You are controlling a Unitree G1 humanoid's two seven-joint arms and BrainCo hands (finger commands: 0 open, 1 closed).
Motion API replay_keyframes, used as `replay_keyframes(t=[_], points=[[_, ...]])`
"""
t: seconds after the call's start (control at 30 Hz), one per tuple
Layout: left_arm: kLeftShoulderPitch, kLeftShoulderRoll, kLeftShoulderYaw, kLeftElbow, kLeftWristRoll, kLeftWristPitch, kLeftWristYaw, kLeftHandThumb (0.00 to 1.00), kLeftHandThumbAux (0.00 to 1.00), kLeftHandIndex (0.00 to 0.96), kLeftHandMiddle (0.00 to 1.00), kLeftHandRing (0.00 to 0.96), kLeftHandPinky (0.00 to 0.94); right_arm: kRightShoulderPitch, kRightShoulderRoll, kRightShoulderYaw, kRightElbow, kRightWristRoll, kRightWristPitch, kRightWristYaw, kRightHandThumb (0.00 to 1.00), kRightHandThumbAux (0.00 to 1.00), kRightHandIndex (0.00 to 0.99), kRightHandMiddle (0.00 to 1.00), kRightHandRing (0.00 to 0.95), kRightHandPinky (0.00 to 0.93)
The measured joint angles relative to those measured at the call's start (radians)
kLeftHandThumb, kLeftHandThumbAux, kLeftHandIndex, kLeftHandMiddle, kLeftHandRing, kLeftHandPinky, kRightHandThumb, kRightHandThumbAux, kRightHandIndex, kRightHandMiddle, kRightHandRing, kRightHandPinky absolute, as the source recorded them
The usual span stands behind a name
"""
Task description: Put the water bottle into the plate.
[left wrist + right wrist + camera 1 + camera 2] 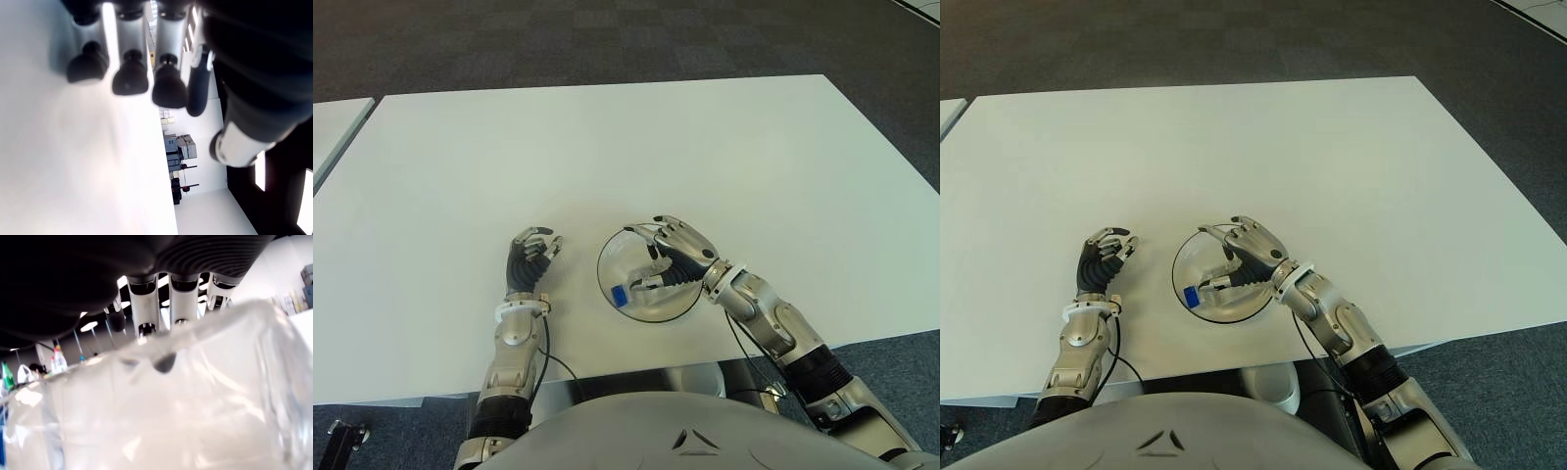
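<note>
Left eye view: a clear plastic water bottle with a blue cap [641,284] lies on its side inside the shallow transparent round plate [607,264], near the front edge of the broad white table [607,137]. The right hand [677,253] reaches over the plate from the robot's right, its fingers draped over the bottle's body. The left hand [530,257] shows just left of the plate, fingers loosely curled and holding nothing.

Right eye view: the same layout — blue cap toward the plate's near-left rim, bottle under the right hand.

Left wrist view: the left hand's dark fingertips [131,78] hang side by side above bare white tabletop, nothing between them.

Right wrist view: the clear bottle fills the picture right under the palm, and the right hand's silver fingers [145,303] reach over its far side, seemingly in contact.

The placing looks nearly done. To finish well, spread the fingers slowly and lift straight up — a sideways pull could roll the bottle toward the rim.
</note>
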Motion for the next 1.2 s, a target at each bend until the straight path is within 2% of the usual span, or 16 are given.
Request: replay_keyframes(t=[0.4,0.7,0.93,1.2], points=[[0.000,0.000,-0.001,0.000,0.001,-0.001,0.000,0.704,0.720,0.435,0.820,0.833,0.837,-0.013,0.029,-0.011,0.103,-0.003,-0.179,-0.286,0.154,0.208,0.000,0.000,0.000,0.000],[0.001,0.000,0.000,0.000,0.000,-0.001,0.000,0.703,0.720,0.435,0.821,0.828,0.818,-0.045,0.032,-0.011,0.159,-0.060,-0.239,-0.452,0.118,0.235,0.000,0.000,0.000,0.000],[0.002,0.000,0.000,0.000,0.000,-0.004,0.000,0.703,0.720,0.434,0.818,0.823,0.812,-0.054,0.038,-0.009,0.185,-0.085,-0.249,-0.524,0.095,0.240,0.000,0.000,0.000,0.000],[0.001,0.002,0.000,0.004,0.000,-0.011,0.000,0.703,0.720,0.435,0.823,0.832,0.833,-0.055,0.041,-0.006,0.206,-0.091,-0.257,-0.560,0.133,0.211,0.000,0.000,0.000,0.000]])
